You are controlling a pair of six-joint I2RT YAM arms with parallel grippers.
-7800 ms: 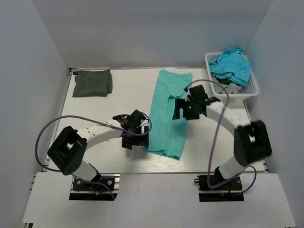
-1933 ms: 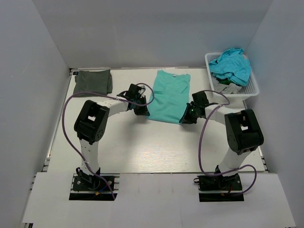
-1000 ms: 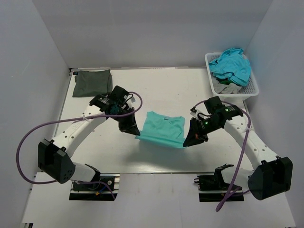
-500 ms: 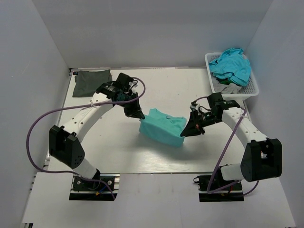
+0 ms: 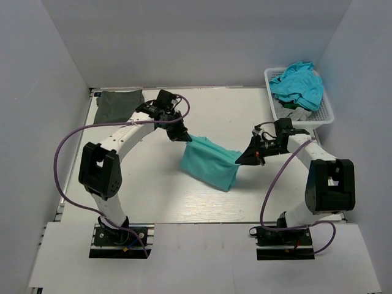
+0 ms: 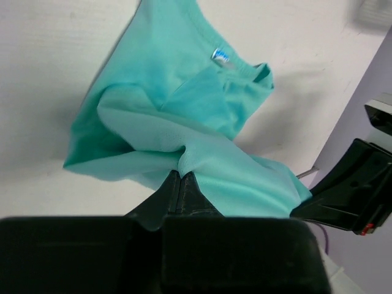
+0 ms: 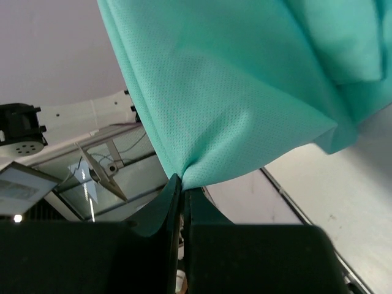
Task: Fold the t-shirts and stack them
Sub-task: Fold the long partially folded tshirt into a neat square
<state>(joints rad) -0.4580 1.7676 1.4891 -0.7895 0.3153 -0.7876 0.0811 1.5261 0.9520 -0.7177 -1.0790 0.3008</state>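
Olive shirt (image 5: 118, 103): folded square, lying flat at the far left corner of the table (image 5: 138, 190), well apart from the right arm.
Left gripper (image 5: 183, 137): jaws pinched tight on one upper corner of the teal shirt; the cloth puckers at the tips in the wrist view.
Teal shirt (image 5: 208, 163): mid-table, doubled over and strung between the two grippers. The upper edge is lifted and the lower part appears to rest on the table. The white neck label (image 6: 220, 56) faces up.
Handling (judged): light, limp, thin knit with no stiffness. It drapes, and its layers are likely to slide apart.
Hold (judged): best taken at the two ends of the folded edge, all layers pinched together.
Right gripper (image 5: 244, 158): jaws closed narrow on the opposite corner, cloth gathered to a point.
Basket (image 5: 328, 116): white, at the far right, heaped with more clothes, teal on top.
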